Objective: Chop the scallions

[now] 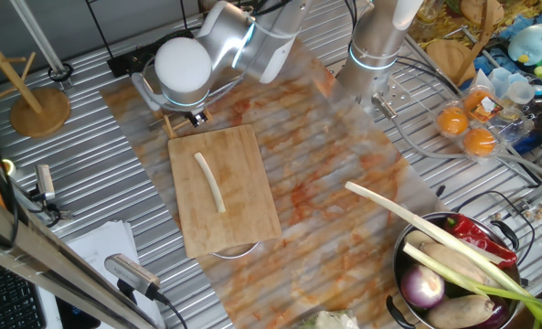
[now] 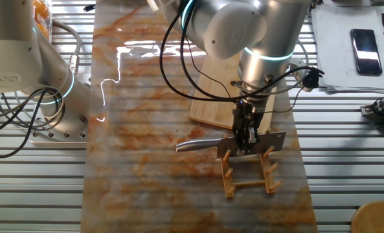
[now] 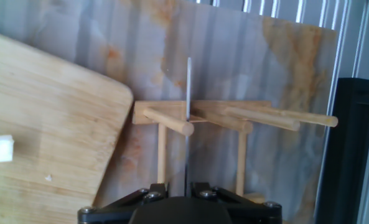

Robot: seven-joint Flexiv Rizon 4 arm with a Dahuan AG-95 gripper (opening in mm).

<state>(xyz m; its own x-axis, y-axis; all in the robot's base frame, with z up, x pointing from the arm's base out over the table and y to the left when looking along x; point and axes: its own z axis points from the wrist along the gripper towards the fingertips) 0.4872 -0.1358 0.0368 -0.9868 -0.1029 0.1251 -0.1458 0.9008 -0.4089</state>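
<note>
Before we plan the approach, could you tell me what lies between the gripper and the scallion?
In one fixed view, only bare cutting board separates the gripper, at the board's far edge, from the scallion; nothing else lies between.

Silver-grey arm [image 2: 243, 29] with rounded white joint cap [image 1: 183, 64], glowing cyan ring at the wrist, looped black cables, black gripper [image 2: 246, 133] with small screws.

Ribbed metal table [image 1: 88, 82], covered mid-way by a translucent orange-stained plastic sheet [image 1: 344, 183]. On the sheet: wooden cutting board [image 1: 225, 192], wooden peg rack [image 2: 247, 171]. Directly on the metal: round-based wooden stand [image 1: 40, 113], black bowl [image 1: 400, 265] of vegetables, smartphone [image 2: 364, 50] on papers.
</note>
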